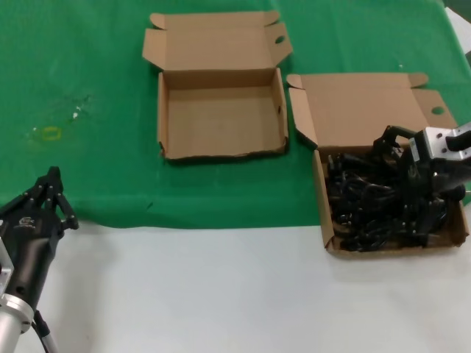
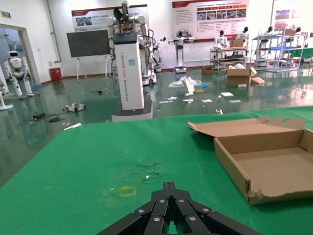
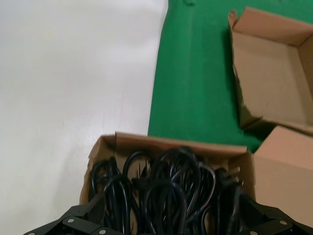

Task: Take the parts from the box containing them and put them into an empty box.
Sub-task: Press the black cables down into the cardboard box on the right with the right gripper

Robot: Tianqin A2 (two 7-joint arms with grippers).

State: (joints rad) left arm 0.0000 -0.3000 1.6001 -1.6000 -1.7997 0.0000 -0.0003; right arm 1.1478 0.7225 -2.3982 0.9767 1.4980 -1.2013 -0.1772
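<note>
Item: power cords [image 1: 372, 206], thin and black with moulded plugs, heaped as tangled loops in the straight-walled box [image 1: 329, 220] on the robot's right, where green cloth met the bare white desk [image 1: 221, 294]. The loops overlapped closely, so no single bundle stood apart.

Handling, as judged: light, limp and springy; rubbery sheath unlikely to slip, yet loops likely to snag neighbours and drag them up. Best hold: across several gathered strands at a bundle's middle, not at a plug.

Destination: empty box [image 1: 221, 151] with the wavy front wall, lid back, on the cloth just left of the full box.

Right tool [image 1: 419, 209]: down among the cords; released, wide open.

Left tool [image 1: 51, 193]: clenched on nothing, parked high at the near left edge.
</note>
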